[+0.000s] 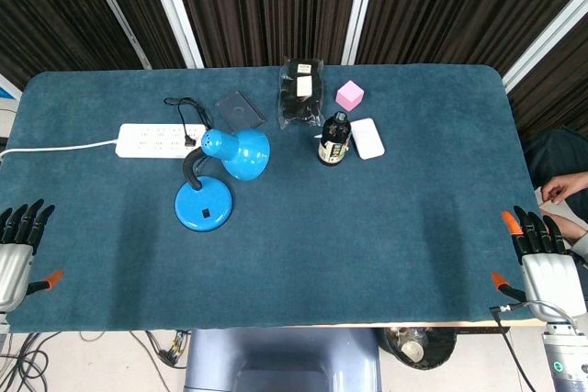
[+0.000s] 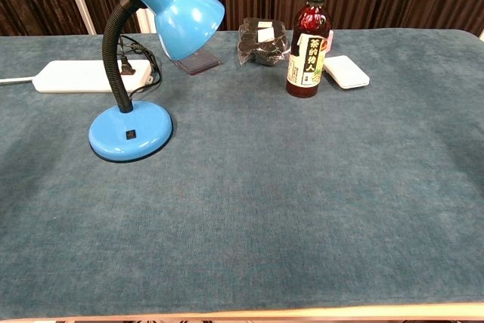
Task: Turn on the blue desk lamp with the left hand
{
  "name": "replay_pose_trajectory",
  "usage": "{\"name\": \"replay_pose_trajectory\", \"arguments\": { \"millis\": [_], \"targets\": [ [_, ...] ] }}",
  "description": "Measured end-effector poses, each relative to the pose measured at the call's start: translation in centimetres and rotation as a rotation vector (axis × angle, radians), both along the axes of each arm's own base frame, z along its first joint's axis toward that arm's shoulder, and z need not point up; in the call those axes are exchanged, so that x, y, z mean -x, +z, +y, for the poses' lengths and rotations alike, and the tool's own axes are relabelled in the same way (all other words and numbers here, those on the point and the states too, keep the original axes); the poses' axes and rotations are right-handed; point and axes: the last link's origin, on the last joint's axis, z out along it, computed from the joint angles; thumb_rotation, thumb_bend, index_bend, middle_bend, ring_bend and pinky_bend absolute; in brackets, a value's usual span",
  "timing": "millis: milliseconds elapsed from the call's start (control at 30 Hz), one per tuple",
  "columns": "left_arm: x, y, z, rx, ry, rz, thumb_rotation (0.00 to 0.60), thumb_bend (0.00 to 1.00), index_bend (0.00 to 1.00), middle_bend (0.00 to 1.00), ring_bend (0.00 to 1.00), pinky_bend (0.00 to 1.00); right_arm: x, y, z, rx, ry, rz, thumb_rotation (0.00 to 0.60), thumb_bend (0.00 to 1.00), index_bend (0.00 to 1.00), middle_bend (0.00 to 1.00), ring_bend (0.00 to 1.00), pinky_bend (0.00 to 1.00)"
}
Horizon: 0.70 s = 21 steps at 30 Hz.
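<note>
The blue desk lamp point(image 1: 220, 176) stands left of the table's middle, with a round base point(image 2: 130, 132), a black bendy neck and a blue shade point(image 2: 175, 4) pointing right. A small black switch point(image 2: 130, 135) sits on the base. No light shows from the shade. My left hand point(image 1: 18, 250) lies at the table's near left edge, fingers stretched out and apart, holding nothing, well short of the lamp. My right hand point(image 1: 542, 259) lies at the near right edge, likewise open and empty. The chest view shows neither hand.
A white power strip point(image 1: 156, 140) with the lamp's black plug lies behind the lamp. Further back are a dark square pad point(image 1: 241, 109), a black packet point(image 1: 301, 91), a pink cube point(image 1: 349, 95), a dark bottle point(image 2: 307, 45) and a white box point(image 2: 345, 71).
</note>
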Motion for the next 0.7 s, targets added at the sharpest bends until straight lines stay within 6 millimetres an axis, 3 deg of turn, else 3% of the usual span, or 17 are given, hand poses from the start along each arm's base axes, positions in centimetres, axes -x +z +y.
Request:
{"name": "replay_pose_trajectory", "arguments": {
  "millis": [700],
  "targets": [
    [0.07, -0.07, 0.06, 0.006, 0.008, -0.005, 0.600, 0.07, 0.00, 0.00, 0.00, 0.00, -0.05, -0.10, -0.08, 0.010, 0.001, -0.009, 0.600, 0.25, 0.00, 0.00, 0.00, 0.00]
  ]
}}
